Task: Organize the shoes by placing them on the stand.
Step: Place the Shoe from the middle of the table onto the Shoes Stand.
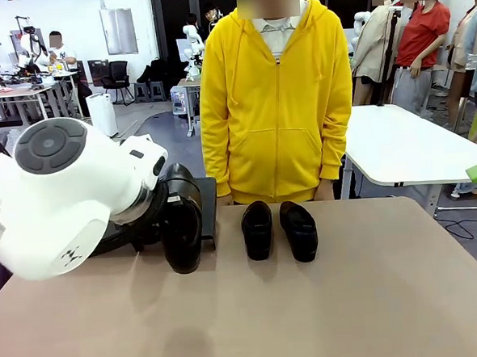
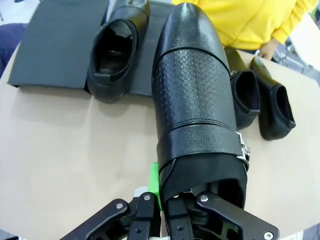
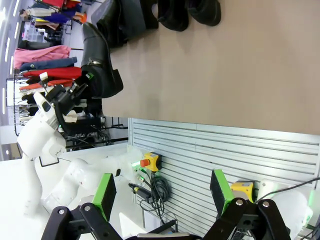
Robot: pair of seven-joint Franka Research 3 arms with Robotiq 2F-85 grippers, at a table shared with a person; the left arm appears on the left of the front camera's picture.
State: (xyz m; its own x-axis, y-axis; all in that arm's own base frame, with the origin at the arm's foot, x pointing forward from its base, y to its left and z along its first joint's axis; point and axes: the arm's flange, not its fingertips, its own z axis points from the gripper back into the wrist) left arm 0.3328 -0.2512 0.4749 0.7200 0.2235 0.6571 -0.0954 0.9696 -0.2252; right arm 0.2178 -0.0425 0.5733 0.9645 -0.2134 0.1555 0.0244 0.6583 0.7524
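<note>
Front view: the white left arm carries a long pointed black shiny leather dress shoe (image 1: pixel 182 222) just in front of the low matte-black sloped stand (image 1: pixel 208 198), apparently on its way to a free place there. Two short rounded black leather loafers (image 1: pixel 257 228) (image 1: pixel 298 230) wait side by side on the tan table (image 1: pixel 375 299), near the person in a yellow hoodie (image 1: pixel 276 103). Left wrist view: the left gripper (image 2: pixel 165 192) is clamped narrow on the heel collar of the dress shoe, one green pad outside the rim. That leaves the toe free to lead toward the stand. The upper has a smooth glossy toe cap, a fine embossed grain mid-panel and a strap with a small metal buckle. A second matching dress shoe (image 2: pixel 115 55) already lies on the stand's flat panel, next to the bare place. Right wrist view: the right gripper (image 3: pixel 162 192) has its jaws wide and holds nothing, parked off the table's near edge, probably out of the way
</note>
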